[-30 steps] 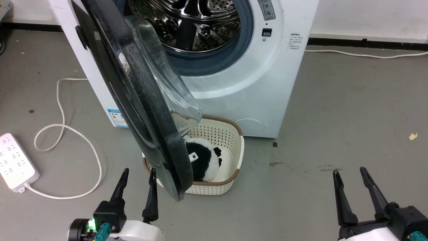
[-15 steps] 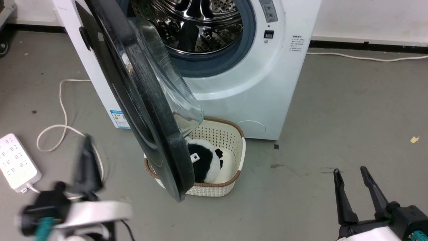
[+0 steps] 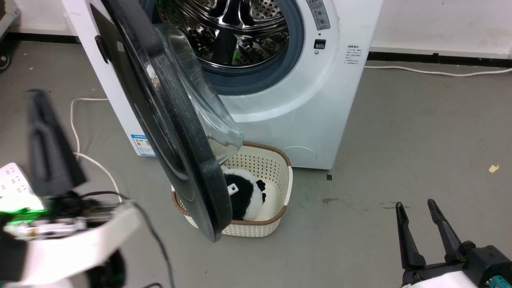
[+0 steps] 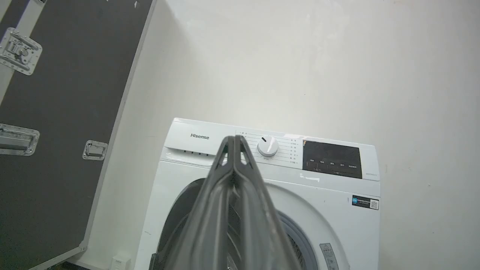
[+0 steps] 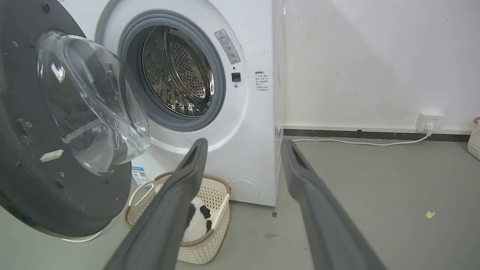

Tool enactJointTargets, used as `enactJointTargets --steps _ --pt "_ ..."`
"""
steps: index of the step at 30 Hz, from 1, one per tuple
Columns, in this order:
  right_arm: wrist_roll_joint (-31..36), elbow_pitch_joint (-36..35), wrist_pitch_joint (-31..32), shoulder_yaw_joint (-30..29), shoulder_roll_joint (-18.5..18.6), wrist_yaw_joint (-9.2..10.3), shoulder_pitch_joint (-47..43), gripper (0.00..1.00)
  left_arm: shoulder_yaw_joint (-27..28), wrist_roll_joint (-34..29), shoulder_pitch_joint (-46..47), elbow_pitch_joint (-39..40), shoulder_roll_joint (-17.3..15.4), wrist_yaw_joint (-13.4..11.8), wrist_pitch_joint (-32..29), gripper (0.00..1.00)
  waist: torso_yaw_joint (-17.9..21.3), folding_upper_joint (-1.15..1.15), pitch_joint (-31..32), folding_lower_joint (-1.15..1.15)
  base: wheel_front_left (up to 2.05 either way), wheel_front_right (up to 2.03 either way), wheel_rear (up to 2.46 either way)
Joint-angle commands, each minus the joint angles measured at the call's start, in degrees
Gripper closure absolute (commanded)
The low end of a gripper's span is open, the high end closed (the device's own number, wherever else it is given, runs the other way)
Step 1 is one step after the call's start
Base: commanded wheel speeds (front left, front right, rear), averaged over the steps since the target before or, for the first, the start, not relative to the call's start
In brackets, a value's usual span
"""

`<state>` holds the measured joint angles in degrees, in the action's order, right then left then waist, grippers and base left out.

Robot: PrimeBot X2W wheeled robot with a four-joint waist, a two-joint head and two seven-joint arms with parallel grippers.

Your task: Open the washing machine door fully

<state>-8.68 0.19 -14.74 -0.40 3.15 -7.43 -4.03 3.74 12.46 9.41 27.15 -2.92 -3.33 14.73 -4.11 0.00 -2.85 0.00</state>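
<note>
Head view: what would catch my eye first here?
The big round black-rimmed washing machine door with its clear glass bowl stands open across the middle, before the white front-loading washing machine and its shiny steel drum. Below it, on the grey floor, sits a cream perforated plastic basket holding a black-and-white plush toy.

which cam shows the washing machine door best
The right wrist view: the washing machine door shows most of its inner face, black rim and clear glass bowl. The head view sees it edge-on from above, top cut off. The left wrist view aims higher, at the control panel of the washing machine.
</note>
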Motion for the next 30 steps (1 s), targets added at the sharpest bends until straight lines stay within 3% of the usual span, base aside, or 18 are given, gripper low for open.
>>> enactJointTargets --steps 1,8,16,23,30 --pt "-0.48 0.13 -0.26 0.09 -0.27 -0.06 0.99 0.00 -1.45 -0.71 -0.17 0.09 0.01 0.51 -0.46 1.00 0.12 0.00 -0.10 0.00 0.00 0.00 0.00" --pt "-0.82 0.18 -0.26 -0.03 -0.27 -0.06 1.29 0.00 -12.90 -3.75 -2.56 -2.91 0.01 2.30 -6.61 1.00 0.46 0.00 -0.93 0.00 0.00 0.00 0.00" --pt "-1.08 0.36 -0.26 0.30 -0.27 -0.06 2.06 0.00 -22.31 -3.85 -4.32 -14.42 0.03 3.02 -12.15 1.00 1.06 0.00 -2.57 0.00 0.00 0.00 0.00" --pt "-1.13 0.63 -0.26 0.38 -0.27 -0.06 2.55 0.00 -24.06 -2.61 -3.48 -23.36 0.03 2.02 -12.60 1.00 1.29 0.00 -3.62 0.00 0.00 0.00 0.00" --pt "-1.39 1.32 -0.26 0.77 -0.27 -0.06 2.53 0.00 -21.57 -0.95 -2.31 -29.82 0.00 0.29 -10.45 1.00 0.76 0.00 -3.74 0.00 0.00 0.00 0.00"
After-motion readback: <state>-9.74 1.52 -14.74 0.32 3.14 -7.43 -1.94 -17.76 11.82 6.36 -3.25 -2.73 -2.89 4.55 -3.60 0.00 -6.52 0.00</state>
